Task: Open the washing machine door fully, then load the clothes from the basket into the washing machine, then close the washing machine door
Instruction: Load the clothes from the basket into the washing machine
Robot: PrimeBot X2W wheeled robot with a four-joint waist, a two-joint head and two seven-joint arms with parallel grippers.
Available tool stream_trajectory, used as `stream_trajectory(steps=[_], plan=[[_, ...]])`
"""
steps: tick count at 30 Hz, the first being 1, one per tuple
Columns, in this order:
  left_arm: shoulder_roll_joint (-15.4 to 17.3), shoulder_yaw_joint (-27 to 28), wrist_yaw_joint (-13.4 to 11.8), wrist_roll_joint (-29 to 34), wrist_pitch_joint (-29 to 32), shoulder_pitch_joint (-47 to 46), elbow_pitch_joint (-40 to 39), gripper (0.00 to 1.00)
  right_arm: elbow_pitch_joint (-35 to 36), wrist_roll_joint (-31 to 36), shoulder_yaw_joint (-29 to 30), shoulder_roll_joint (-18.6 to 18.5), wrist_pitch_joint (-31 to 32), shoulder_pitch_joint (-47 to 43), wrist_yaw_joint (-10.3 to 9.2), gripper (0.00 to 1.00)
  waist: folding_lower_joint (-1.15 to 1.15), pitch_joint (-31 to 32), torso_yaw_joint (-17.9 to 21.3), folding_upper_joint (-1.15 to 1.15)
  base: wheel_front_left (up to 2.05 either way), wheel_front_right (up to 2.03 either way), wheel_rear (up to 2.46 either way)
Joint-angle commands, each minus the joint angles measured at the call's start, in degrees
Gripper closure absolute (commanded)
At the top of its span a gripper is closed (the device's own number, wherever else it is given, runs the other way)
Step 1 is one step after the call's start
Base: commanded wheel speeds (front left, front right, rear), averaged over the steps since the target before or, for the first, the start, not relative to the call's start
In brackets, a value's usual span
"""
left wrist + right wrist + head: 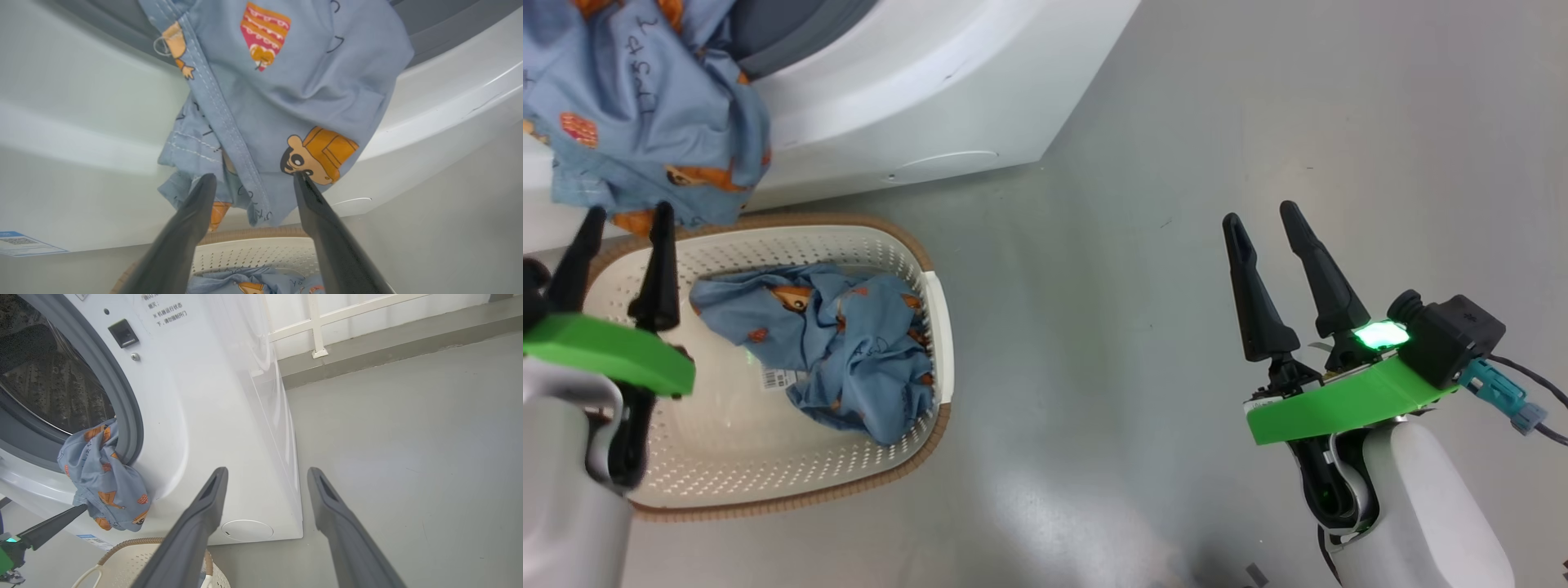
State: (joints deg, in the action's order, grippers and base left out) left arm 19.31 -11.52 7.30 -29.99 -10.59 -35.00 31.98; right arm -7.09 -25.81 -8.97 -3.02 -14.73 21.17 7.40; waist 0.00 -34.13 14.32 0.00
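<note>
Spread and empty, my left gripper [253, 176] faces the light blue printed garment [294, 94] hanging just ahead from the big white washing machine [429, 94] (right gripper [1262, 216], spread too, well apart).

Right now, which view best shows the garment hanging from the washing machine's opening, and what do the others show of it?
The right wrist view: the garment shows nearly whole, draped over the grey ring. The left wrist view shows its folds close up; the head view crops it.
</note>
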Motion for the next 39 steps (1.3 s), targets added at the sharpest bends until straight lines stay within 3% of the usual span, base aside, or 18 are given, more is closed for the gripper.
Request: stream_trajectory(steps=[1,8,19,27,39], plan=[[2.4,1.3,0.18,-0.45,-0.1,-1.27,0.0,0.0,1.43,-0.65,-1.55,0.14,-0.27,-0.69,0.09,0.0,0.0,-0.14,0.31,0.0,0.0,0.0,0.0],[3.56,-3.03,0.18,-2.94,-1.17,-8.05,9.29,0.0,1.75,-1.02,-1.53,0.14,-0.27,-0.77,0.09,0.0,0.0,-0.6,1.34,0.0,0.0,0.0,0.0],[3.67,-11.34,0.18,-7.54,-1.73,-15.63,15.74,0.0,1.86,-0.89,-1.3,0.14,-0.27,-0.57,0.09,0.0,0.0,-1.28,0.89,0.0,0.0,0.0,0.0],[2.46,-12.96,0.18,-10.1,0.09,-21.23,23.46,0.0,1.79,-0.72,-1.7,0.14,-0.27,-0.25,0.09,0.0,0.0,-1.67,1.02,0.0,0.0,0.0,0.0],[0.92,-13.97,0.19,-12.68,-1.65,-25.8,28.66,0.0,1.78,-0.84,-1.73,0.14,-0.27,-0.24,0.09,0.0,0.0,-1.78,1.26,0.0,0.0,0.0,0.0]])
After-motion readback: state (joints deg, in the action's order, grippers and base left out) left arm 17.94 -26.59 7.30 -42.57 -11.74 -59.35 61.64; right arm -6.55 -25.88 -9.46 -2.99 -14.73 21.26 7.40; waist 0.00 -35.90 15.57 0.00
